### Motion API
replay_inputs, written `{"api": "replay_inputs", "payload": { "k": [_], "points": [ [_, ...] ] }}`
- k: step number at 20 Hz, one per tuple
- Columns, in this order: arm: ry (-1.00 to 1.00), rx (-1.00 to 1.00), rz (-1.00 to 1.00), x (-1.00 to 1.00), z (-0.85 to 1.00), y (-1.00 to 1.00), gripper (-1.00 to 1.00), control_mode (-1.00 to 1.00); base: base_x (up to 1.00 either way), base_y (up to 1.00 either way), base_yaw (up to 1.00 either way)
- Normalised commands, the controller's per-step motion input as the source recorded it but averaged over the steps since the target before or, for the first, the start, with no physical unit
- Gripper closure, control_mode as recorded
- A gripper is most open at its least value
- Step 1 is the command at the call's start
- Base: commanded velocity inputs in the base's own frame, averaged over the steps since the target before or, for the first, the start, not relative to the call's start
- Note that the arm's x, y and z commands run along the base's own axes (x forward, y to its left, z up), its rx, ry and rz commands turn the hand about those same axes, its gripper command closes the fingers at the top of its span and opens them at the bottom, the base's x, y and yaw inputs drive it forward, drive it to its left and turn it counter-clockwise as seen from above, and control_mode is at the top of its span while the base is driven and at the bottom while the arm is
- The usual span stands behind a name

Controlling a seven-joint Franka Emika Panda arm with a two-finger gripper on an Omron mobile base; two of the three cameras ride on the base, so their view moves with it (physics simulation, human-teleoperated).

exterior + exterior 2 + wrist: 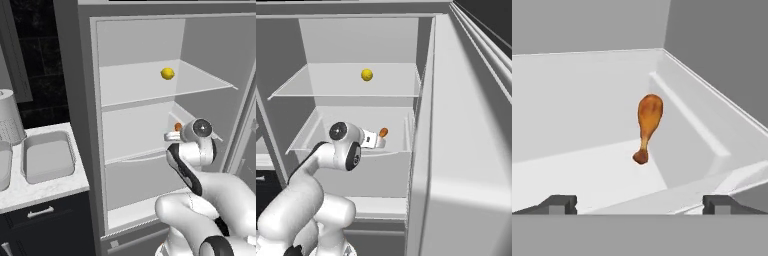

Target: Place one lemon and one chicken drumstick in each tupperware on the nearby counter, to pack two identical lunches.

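A brown chicken drumstick (647, 125) lies in the grey fridge drawer, near its right wall, ahead of my gripper (639, 204). The gripper's two dark fingertips stand wide apart with nothing between them, so it is open. From the base views the drumstick (178, 126) (383, 132) peeks out just past my hand at the middle shelf. A yellow lemon (167, 74) (367, 75) rests on the upper fridge shelf. One grey tupperware (47, 156) sits open and holds nothing on the white marble counter (45, 190) to the left; the edge of another tupperware (4, 165) shows further left.
The open fridge door (471, 125) stands close on the right. A white cylindrical appliance (10, 116) stands at the back of the counter. Dark navy cabinets with a silver handle (41, 212) sit below the worktop.
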Motion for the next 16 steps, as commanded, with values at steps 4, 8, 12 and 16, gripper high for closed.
{"api": "replay_inputs", "payload": {
  "k": [4, 8, 12, 16],
  "points": [
    [0.13, 0.07, 0.0, 0.52, 0.0, -0.11, -1.0, -1.0, 0.0, 0.0, 0.0],
    [0.01, 0.02, 0.0, 0.43, -0.08, -0.24, -1.0, -1.0, 0.0, 0.0, 0.0],
    [0.0, 0.0, 0.0, 0.38, -0.22, -0.28, -1.0, -1.0, 0.0, 0.0, 0.0],
    [0.0, 0.0, 0.0, 0.37, -0.23, -0.18, -1.0, -1.0, 0.0, 0.0, 0.0]
  ]
}}
